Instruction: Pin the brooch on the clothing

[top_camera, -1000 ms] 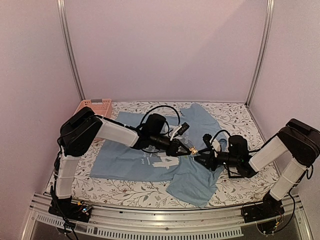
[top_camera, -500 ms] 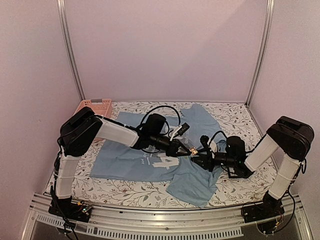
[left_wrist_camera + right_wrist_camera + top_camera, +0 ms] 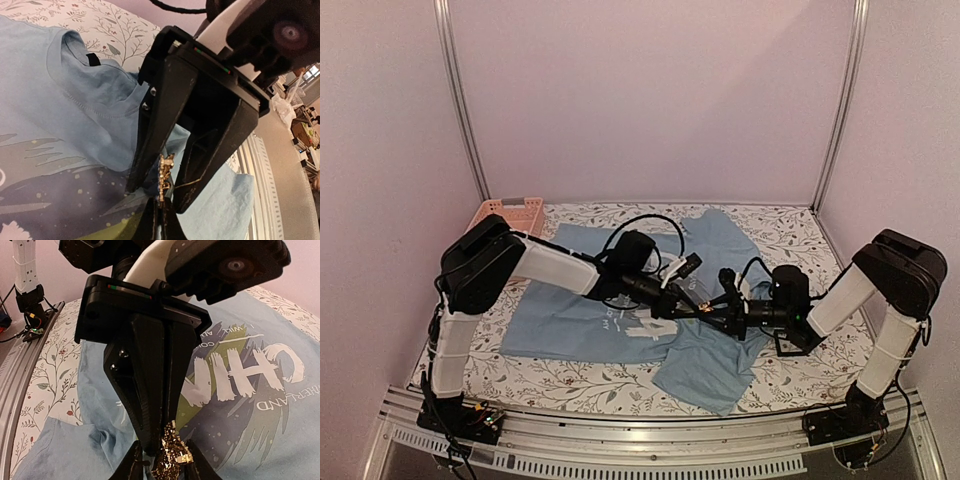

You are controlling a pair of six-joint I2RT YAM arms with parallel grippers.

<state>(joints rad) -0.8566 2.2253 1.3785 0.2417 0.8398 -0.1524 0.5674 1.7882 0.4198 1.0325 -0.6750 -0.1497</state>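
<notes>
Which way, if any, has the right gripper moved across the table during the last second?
Yes: the right gripper has shifted left, away from the right metal post, further over the light blue T-shirt.

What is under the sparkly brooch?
The dark printed patch of the blue T-shirt lies below the brooch. The spot right beneath is covered by the brooch and the left gripper pinching it, so whether they touch is unclear.

A robot test booth. Aluminium posts (image 3: 461,100) at eleven and one o'clock frame blank walls (image 3: 650,100). A mounting rail (image 3: 620,445) lies at six.
</notes>
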